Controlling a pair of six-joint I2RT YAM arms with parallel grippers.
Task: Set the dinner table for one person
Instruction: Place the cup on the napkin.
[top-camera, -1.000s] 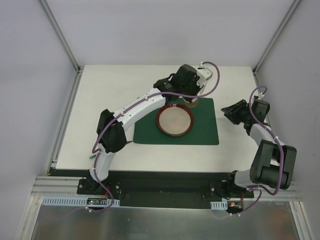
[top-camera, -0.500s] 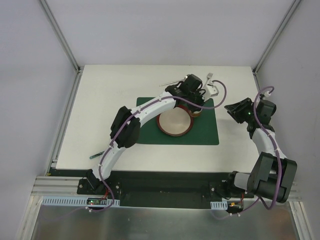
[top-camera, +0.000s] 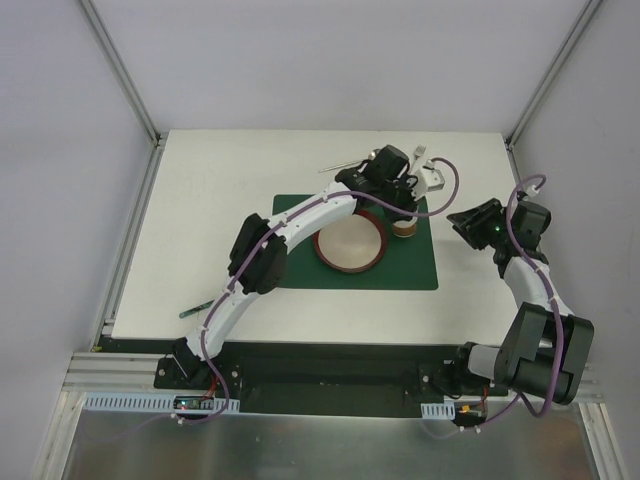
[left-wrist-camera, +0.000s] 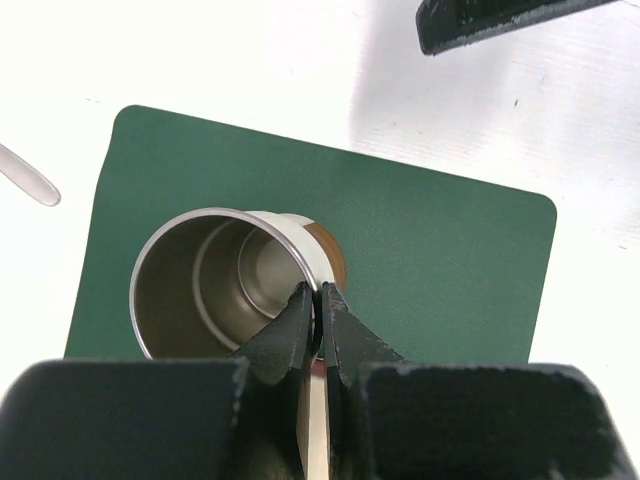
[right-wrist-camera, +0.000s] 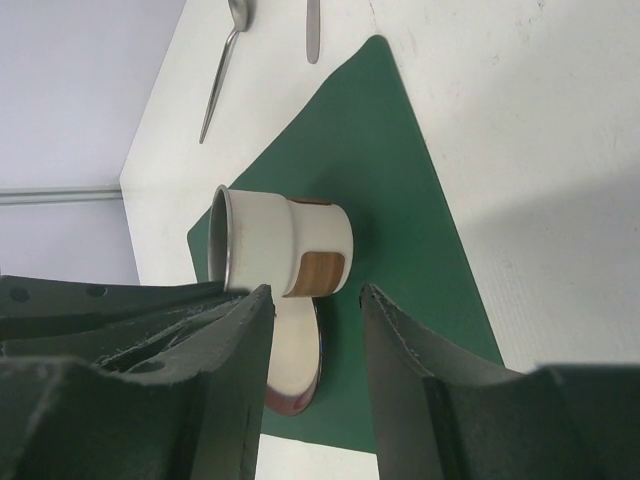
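Noted white table (top-camera: 220, 230) filling mid-frame, green mat (top-camera: 415, 272) at its centre. Found plate (top-camera: 350, 243) on mat, cup (top-camera: 404, 228) at mat's upper right. Found left gripper (left-wrist-camera: 318, 303) clamped on cup rim; right gripper (right-wrist-camera: 312, 300) at frame right, jaws apart, empty.

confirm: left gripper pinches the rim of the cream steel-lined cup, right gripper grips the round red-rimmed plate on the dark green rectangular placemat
No. The right gripper grips nothing: the right wrist view shows its jaws open and empty. The round red-rimmed plate lies on the dark green rectangular placemat. The left gripper does pinch the cream steel-lined cup by its rim.
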